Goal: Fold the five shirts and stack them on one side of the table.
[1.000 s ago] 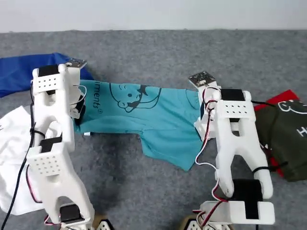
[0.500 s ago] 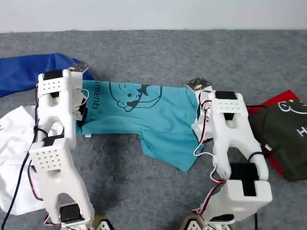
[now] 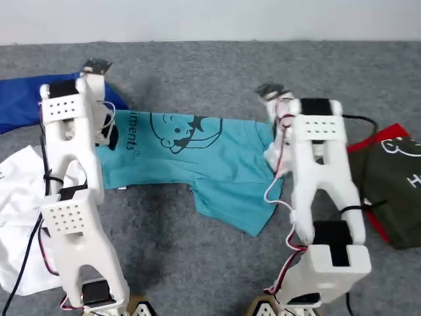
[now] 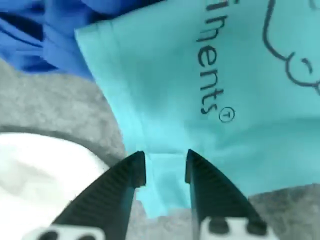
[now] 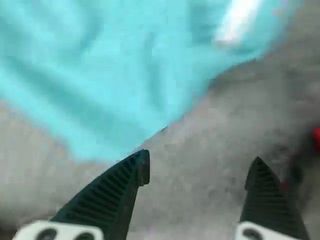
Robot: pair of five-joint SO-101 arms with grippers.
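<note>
Grey table (image 3: 197, 66), right end effector (image 5: 200, 160) wide open, empty

Teal shirt (image 3: 217, 158) looks like soft matt knit cloth, and the print on it is flat ink. The desk (image 3: 197, 72) has a rough, fuzzy grey felt-type covering. Left arm (image 3: 69, 151) and right arm (image 3: 322, 164) are matt white plastic, and the jaws are ribbed black plastic.

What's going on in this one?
Two arms are at a teal shirt spread on the table. The left gripper is narrowly open at one side edge; the right gripper is wide open over the table by the opposite edge. A white shirt and blue shirt lie loose around; a red shirt and dark green shirt lie folded in a stack at the right.
</note>
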